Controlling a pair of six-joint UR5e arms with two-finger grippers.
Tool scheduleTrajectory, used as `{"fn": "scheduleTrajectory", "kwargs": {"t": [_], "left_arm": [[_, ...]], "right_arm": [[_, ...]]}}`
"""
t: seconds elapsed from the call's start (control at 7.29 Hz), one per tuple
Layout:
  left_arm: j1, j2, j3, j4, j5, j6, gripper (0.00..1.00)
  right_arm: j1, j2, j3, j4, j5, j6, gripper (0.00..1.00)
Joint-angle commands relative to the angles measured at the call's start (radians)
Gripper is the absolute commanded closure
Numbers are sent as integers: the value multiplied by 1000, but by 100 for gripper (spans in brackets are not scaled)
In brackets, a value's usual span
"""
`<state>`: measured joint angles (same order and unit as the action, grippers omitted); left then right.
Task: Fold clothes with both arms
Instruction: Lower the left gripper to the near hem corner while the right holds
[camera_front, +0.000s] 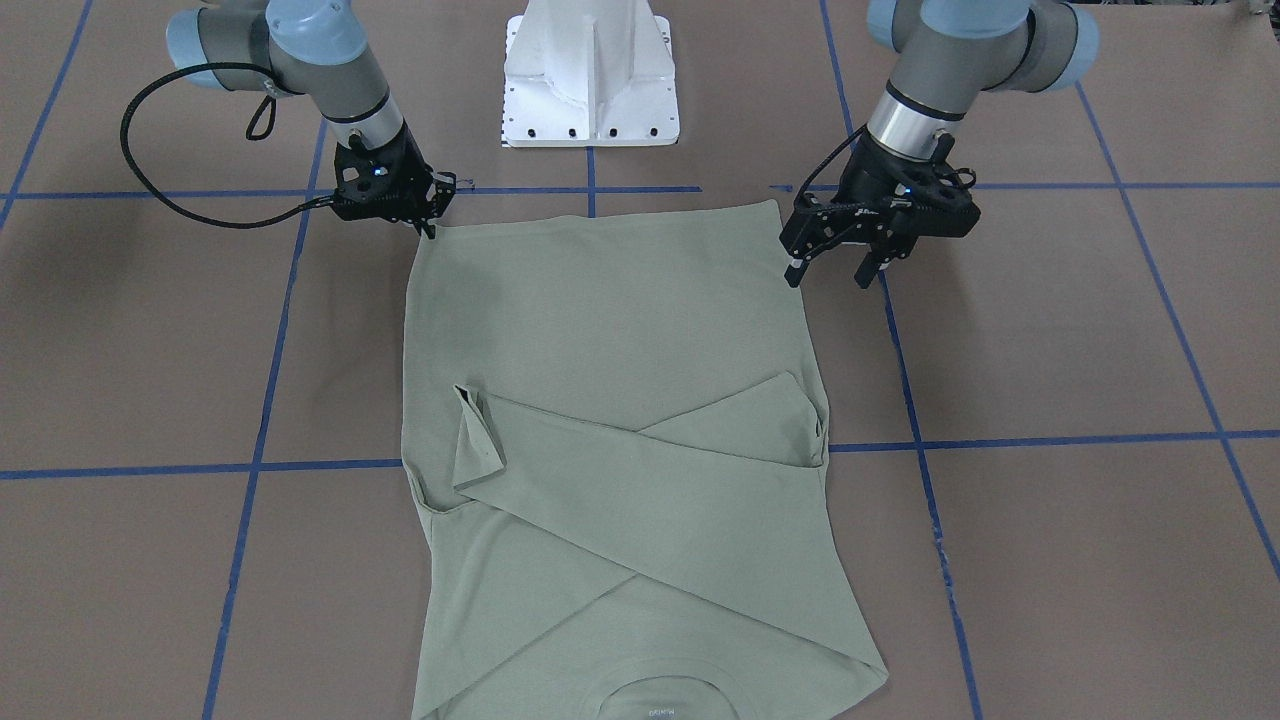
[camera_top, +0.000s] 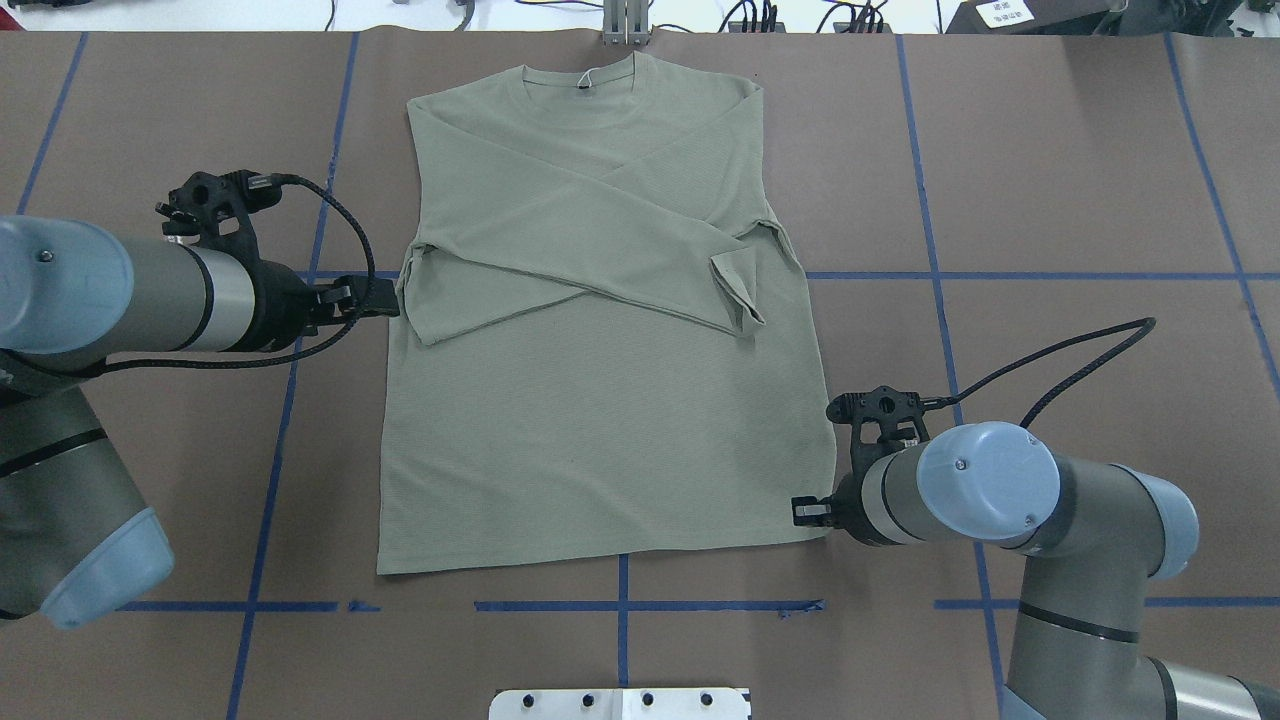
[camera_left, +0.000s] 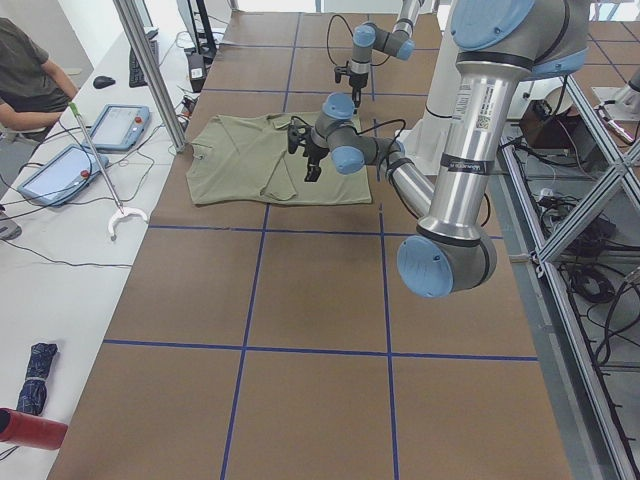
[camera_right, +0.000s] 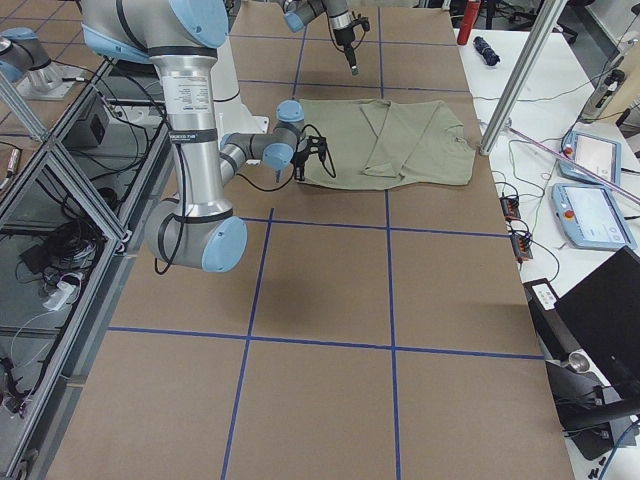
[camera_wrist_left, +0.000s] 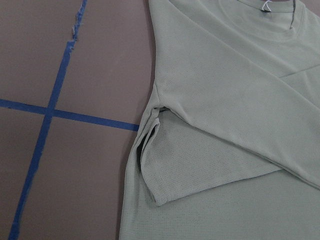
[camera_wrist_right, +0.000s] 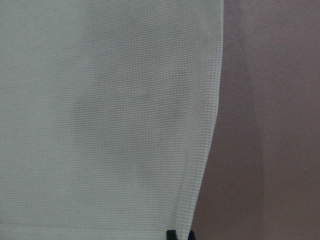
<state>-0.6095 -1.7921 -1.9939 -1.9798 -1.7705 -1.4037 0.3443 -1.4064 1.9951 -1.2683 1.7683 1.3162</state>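
Note:
The sage-green shirt (camera_front: 620, 330) lies flat on the brown table, both sleeves crossed over its chest, neck at the far side in the overhead view (camera_top: 600, 430). A white tag string (camera_wrist_left: 266, 6) shows at the neck. My right gripper (camera_front: 432, 228) is low at the hem's corner (camera_top: 808, 510), and its fingertips (camera_wrist_right: 171, 235) stand close together on the fabric edge. My left gripper (camera_front: 830, 272) hangs open and empty above the table, just outside the shirt's other side edge (camera_top: 375, 297). The left wrist view shows the armpit and folded sleeve (camera_wrist_left: 200, 165) from above.
The white pedestal (camera_front: 590, 75) stands behind the hem. Blue tape lines (camera_top: 622, 605) grid the table. In the exterior left view, an operator (camera_left: 30, 80), two tablets (camera_left: 118, 125) and a metal pole (camera_left: 150, 70) are past the shirt's neck end.

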Motion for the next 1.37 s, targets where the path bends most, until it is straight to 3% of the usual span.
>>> {"fn": "scheduleTrajectory", "kwargs": {"t": [0.0,0.41,1.23], "left_arm": [[182,14,-6,7,61,-181,0],[348,48,-2,70,98,-377,1],[358,40,4,209,126,-380,4]], "right_arm": [[8,-6,59,-2,-3,12,100],[18,-5,68,-2,-4,12,100],[33,-2,71,-2,0,12,100]]}}
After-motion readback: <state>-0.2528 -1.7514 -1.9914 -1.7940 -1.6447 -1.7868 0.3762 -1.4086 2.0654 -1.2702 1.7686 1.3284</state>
